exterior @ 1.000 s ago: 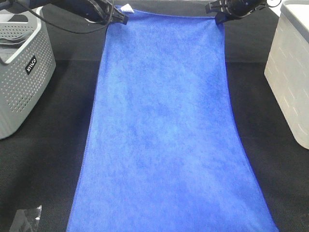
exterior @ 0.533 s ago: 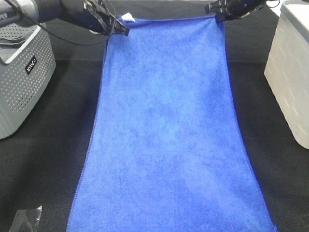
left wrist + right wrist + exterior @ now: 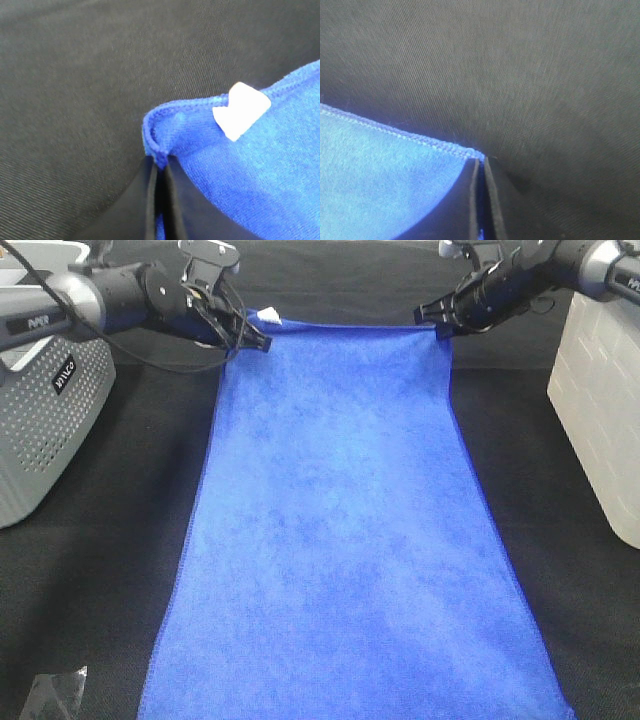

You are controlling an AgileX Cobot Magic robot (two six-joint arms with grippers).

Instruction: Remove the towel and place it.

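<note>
A black woven cloth (image 3: 100, 540) covers the whole work surface, lit evenly from above. At the far left stands a grey perforated basket (image 3: 40, 430) with a small dark label. At the right edge is a white bin (image 3: 600, 400). A crumpled clear wrapper (image 3: 52, 695) lies near left.

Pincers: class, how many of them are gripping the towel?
2. The left pincer clamps the towel at its far left corner, by the white tag; the right pincer clamps the far right corner.

Left claw (image 3: 255, 340) and right claw (image 3: 432, 320) pinch the towel's (image 3: 340, 530) far corners.
</note>
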